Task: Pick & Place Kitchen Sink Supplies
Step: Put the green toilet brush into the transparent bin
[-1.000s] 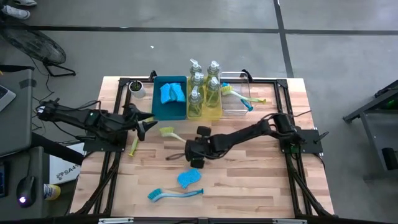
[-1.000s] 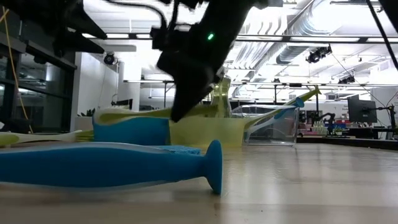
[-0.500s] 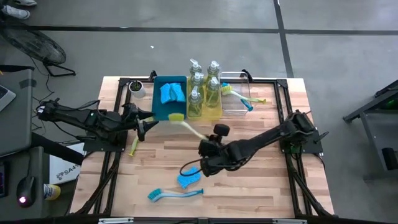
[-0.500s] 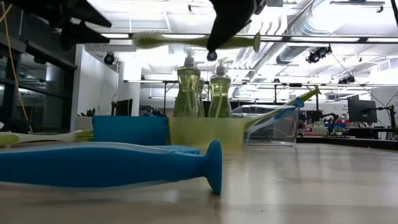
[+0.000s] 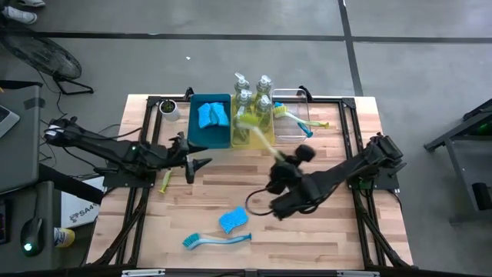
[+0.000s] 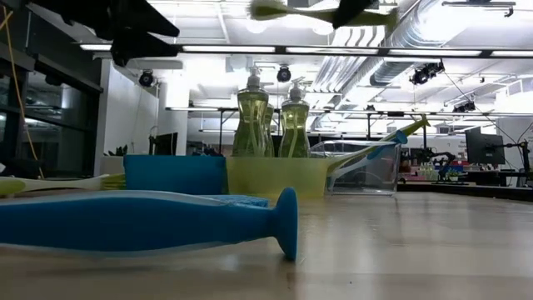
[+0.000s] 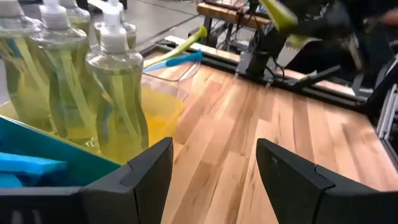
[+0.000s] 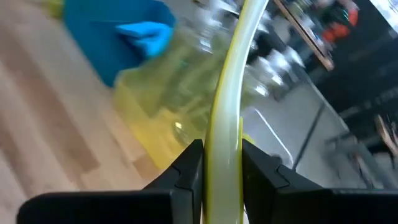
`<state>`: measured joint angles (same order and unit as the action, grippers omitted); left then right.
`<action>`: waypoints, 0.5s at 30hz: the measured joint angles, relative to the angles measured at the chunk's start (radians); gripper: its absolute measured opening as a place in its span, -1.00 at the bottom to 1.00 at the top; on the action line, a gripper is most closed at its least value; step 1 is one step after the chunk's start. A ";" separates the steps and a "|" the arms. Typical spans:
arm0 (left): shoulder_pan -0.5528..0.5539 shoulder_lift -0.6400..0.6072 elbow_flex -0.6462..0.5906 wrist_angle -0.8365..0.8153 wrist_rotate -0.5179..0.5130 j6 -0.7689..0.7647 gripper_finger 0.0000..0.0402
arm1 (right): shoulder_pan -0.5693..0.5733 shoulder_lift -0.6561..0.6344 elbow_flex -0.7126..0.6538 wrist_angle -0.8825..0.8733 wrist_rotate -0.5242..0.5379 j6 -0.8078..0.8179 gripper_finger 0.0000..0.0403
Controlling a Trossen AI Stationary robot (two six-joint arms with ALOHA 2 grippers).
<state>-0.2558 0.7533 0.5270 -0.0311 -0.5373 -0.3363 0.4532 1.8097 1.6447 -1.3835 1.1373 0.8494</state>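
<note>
My right gripper (image 5: pixel 281 163) is shut on a yellow-green dish brush (image 5: pixel 261 137), held in the air with its bristle head (image 5: pixel 247 119) above the yellow bin (image 5: pixel 261 140) of soap bottles (image 5: pixel 243 98). In the low view the brush (image 6: pixel 308 12) shows level at the top edge. My left gripper (image 5: pixel 194 165) hovers open near the blue bin (image 5: pixel 209 137) of sponges and touches nothing. A blue sponge (image 5: pixel 234 221) and a blue brush (image 5: pixel 217 240) lie flat on the table near its front. Another yellow-green brush (image 5: pixel 164 181) lies by the left arm. My right gripper pinches the brush's handle (image 8: pixel 226 134) between its two fingers, on the half away from the bristles. The fingers (image 8: pixel 189 167) come from the near right, slanting slightly down, and the handle runs out ahead along them. The brush is lifted clear, roughly level.
A clear bin (image 5: pixel 290 127) at the far right of the row holds two more brushes (image 5: pixel 298 119). A small white cup (image 5: pixel 168 108) stands at the far left corner. Bare wood lies between the bins and the sponge.
My right gripper has risen and gone toward the table's right and far edges, tipping up toward level, carrying the yellow-green brush. The brush has left the table and its head now hangs over the yellow bin. My left gripper has gone a little toward the right and rolled.
</note>
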 joint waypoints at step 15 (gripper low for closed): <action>0.000 0.046 0.000 0.037 0.007 0.018 0.13 | -0.047 -0.359 -0.357 -0.068 -0.100 0.362 -0.67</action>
<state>-0.2558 0.7994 0.5270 0.0063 -0.5301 -0.3187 0.4065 1.4503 1.2878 -1.4512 1.0373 1.2115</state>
